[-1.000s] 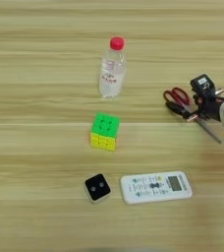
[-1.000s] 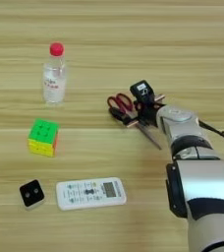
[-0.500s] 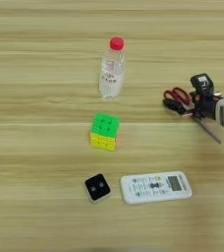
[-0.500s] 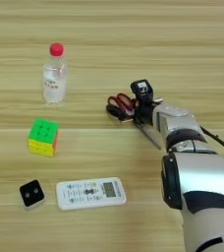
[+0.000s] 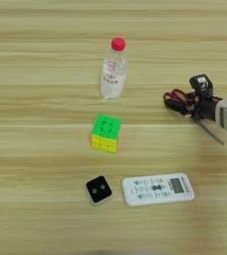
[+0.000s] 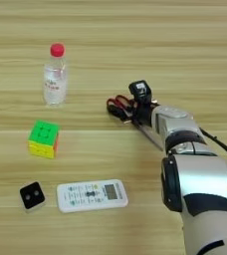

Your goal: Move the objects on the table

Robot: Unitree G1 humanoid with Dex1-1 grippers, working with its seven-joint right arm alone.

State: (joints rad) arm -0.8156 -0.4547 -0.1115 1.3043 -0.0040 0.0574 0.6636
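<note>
Desk (image 5: 36,60): wood grain, carrying everything
End effector (image 6: 135,107): over the scissors' handles; fingers partly open, closing
Remote (image 5: 158,189): flat, front centre
Bottle (image 5: 114,69): upright, far centre
Scissors (image 5: 182,102): right side, handles leftward
Cube (image 5: 106,133): middle
Black cube (image 5: 98,190): just left of remote

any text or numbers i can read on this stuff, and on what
None can be read.
Bottle: reddish marks on its label, too blurred to read.
Remote: rows of buttons and a small screen, any lettering too small to read.
Black cube: two white dots only, no letters.
Puzzle cube: plain colour squares, no text.
Scissors: no marking visible.
</note>
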